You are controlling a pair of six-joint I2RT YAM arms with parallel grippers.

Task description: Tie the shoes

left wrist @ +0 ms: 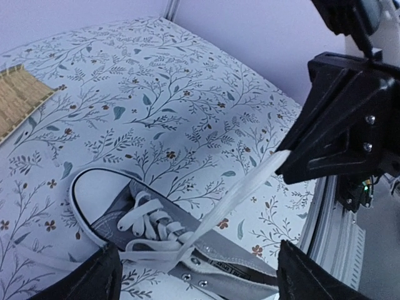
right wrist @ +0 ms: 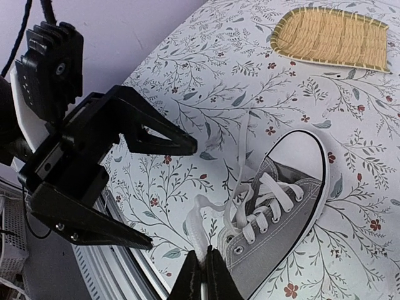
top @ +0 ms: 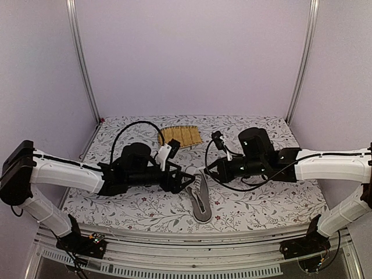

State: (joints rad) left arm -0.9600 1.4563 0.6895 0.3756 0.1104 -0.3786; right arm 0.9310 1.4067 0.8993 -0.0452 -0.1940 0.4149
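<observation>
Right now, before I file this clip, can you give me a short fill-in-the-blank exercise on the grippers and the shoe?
1. The right gripper is shut on a white ____ of the sneaker, holding it slack.
2. The left gripper holds nothing; its jaws stand ____.
3. The sneaker's canvas is grey, and its toe cap is ____.

Missing words: lace; open; white.
</observation>
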